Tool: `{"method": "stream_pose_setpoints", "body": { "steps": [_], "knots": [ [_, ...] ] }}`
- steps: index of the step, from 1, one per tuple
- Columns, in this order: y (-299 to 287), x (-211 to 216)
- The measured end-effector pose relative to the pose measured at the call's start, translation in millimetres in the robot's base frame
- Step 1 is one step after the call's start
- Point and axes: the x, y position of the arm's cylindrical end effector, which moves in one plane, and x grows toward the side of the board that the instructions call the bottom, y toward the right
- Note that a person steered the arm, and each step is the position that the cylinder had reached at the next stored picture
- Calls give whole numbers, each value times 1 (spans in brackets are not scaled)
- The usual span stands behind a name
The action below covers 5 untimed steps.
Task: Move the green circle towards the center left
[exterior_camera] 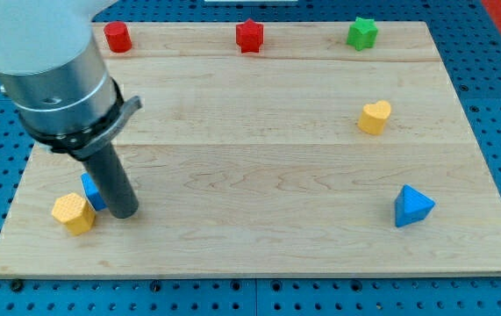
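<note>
No green circle shows in the camera view; the only green block is a green star [362, 33] at the top right of the board. My tip [125, 213] rests on the board at the bottom left. It is just right of a blue block [89, 189], which the rod partly hides, and of a yellow hexagon [74, 213]. The arm's grey body covers the board's top left corner.
A red block [117, 36] and a red star [249, 36] sit along the top edge. A yellow heart [374, 117] lies at the right, and a blue triangle [413, 206] at the bottom right. The wooden board [259, 167] lies on a blue pegboard.
</note>
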Motion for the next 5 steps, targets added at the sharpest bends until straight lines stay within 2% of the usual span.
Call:
{"method": "stream_pose_setpoints", "body": {
  "steps": [1,2,3,4,5],
  "knots": [
    [36,-11],
    [58,-64],
    [52,-133],
    [18,-182],
    [-32,-207]
  ]
}}
